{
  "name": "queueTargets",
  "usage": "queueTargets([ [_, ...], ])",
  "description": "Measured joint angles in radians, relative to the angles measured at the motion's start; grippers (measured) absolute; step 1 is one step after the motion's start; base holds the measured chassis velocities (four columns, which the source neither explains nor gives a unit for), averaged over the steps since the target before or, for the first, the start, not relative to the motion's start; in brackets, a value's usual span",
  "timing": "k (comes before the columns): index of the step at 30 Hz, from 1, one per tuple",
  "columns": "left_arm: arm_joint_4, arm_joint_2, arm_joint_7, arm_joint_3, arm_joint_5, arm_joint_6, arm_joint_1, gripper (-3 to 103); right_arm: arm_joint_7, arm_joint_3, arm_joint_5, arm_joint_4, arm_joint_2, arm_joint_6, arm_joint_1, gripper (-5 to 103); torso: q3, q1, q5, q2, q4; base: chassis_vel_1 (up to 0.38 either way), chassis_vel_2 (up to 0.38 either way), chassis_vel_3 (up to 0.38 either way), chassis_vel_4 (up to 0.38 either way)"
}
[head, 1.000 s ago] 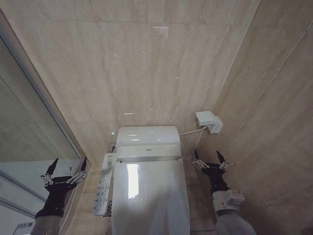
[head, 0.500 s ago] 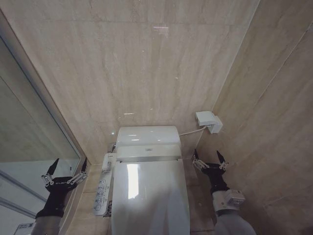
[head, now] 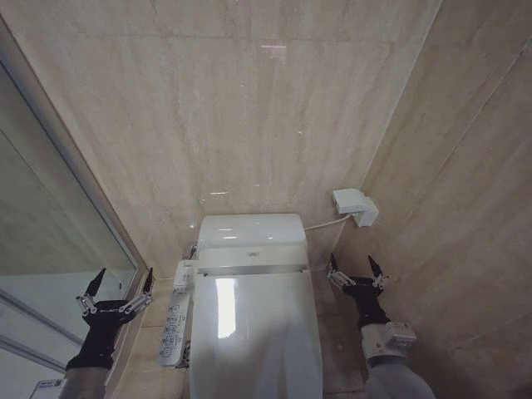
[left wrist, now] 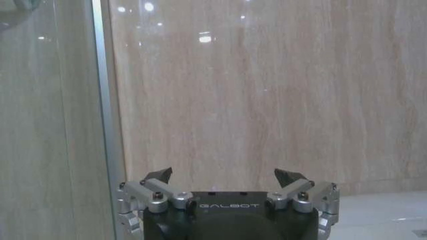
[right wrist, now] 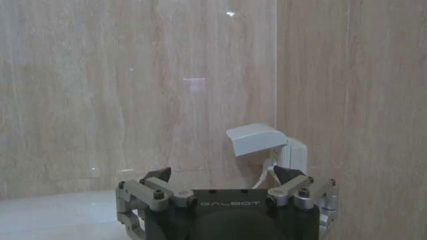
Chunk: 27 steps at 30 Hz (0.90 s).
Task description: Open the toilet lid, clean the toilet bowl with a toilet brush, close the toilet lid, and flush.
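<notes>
The white toilet lid (head: pixel 253 332) lies closed over the toilet bowl, which it hides; a white button-panel arm (head: pixel 174 320) runs along the bowl's left side. My left gripper (head: pixel 118 287) hangs open to the left of the toilet, beside the glass panel, and is seen open against the wall in the left wrist view (left wrist: pixel 227 176). My right gripper (head: pixel 356 268) stands open to the right of the toilet, near the side wall; the right wrist view (right wrist: pixel 223 174) shows it open too. Both grippers hold nothing. The toilet brush is out of view.
A white tank cover (head: pixel 249 233) sits behind the lid against the beige tiled wall. A white socket box (head: pixel 355 205) (right wrist: pixel 263 141) with a cable is mounted on the wall right of the toilet. A glass shower panel (head: pixel 50 241) with a metal frame (left wrist: pixel 107 100) bounds the left.
My left gripper has shifted slightly toward the toilet and a little lower in the picture. The right arm and the toilet have not moved.
</notes>
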Motion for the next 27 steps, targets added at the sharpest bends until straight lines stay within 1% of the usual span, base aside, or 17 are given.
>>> queueTargets([
  [21, 0.001, 0.000, -0.001, 0.000, 0.000, 0.000, -0.001, 100, 0.000, 0.000, 0.000, 0.000, 0.000, 0.000, 0.000, 100, 0.000, 0.000, -0.0001, 0.000, 0.0000, 0.000, 0.000, 0.000, 0.000],
  [27, 0.001, 0.000, -0.001, 0.000, 0.000, 0.000, -0.001, 100, 0.000, 0.000, 0.000, 0.000, 0.000, 0.000, 0.000, 100, 0.000, 0.000, 0.0000, 0.000, -0.0001, 0.134, -0.128, -0.130, 0.130],
])
